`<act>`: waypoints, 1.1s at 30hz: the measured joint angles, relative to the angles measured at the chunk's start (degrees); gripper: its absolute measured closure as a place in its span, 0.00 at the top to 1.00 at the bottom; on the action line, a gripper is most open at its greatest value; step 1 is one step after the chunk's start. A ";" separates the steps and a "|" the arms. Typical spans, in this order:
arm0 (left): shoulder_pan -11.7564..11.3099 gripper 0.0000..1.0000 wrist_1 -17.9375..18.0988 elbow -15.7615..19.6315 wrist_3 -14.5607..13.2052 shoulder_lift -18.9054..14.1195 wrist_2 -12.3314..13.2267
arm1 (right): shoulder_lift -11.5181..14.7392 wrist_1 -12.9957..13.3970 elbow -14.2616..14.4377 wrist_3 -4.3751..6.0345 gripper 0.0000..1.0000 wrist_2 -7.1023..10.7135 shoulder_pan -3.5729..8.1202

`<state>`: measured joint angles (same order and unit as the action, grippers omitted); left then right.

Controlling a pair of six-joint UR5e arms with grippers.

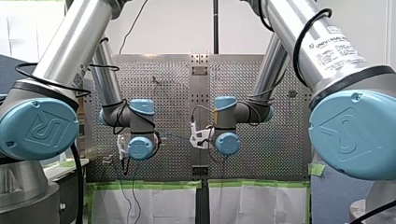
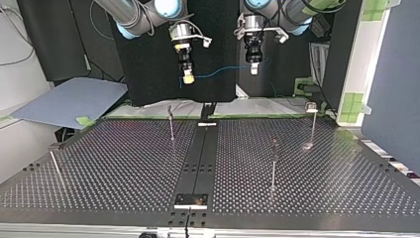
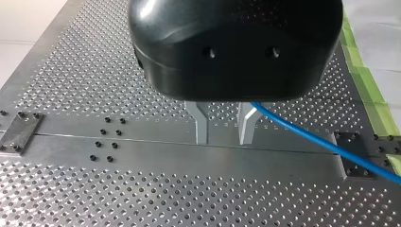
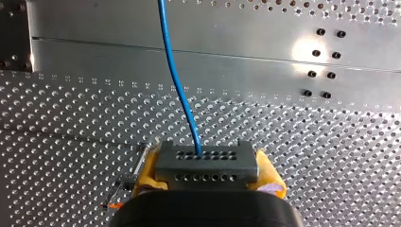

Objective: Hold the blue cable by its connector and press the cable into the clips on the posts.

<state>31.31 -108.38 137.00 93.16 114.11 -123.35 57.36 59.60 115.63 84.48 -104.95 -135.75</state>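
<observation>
Right wrist view: right gripper (image 4: 208, 174) clenched on grey connector (image 4: 206, 161), yellow pads (image 4: 146, 171) on either side. Blue cable (image 4: 177, 80) leaves connector face and runs ahead over perforated table (image 4: 71, 123). Only this view shows connector's rows of holes.

Left wrist view: left gripper (image 3: 223, 128) has black body and metal fingers (image 3: 201, 125). Fingers parted, table visible btwn tips, nothing pinched there. Cable comes out from under body at one finger, crosses it and goes off to the side. No connector seen here.

Top view: only view w/ both grippers and posts (image 2: 171, 124) together. Grippers hang high above table. Cable spans btwn them w/ slight sag, well above post tops, touching none. Four thin posts stand upright; clips too small to read.

Front view: wrists hide most. Short bit of cable shows btwn grippers; finger state not readable here.
</observation>
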 joint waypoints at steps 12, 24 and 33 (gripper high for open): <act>0.00 0.33 0.00 0.00 0.00 0.00 0.00 | 0.00 0.00 0.00 0.00 0.00 0.00 0.00; 0.00 0.30 0.00 0.00 0.00 0.00 0.00 | 0.00 0.00 0.00 0.00 0.00 0.00 0.00; 0.00 0.11 0.00 0.00 0.00 0.00 0.00 | 0.00 0.00 0.00 0.00 0.00 0.00 0.00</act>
<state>31.31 -108.38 137.00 93.16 114.11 -123.35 57.36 59.60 115.63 84.48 -104.95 -135.75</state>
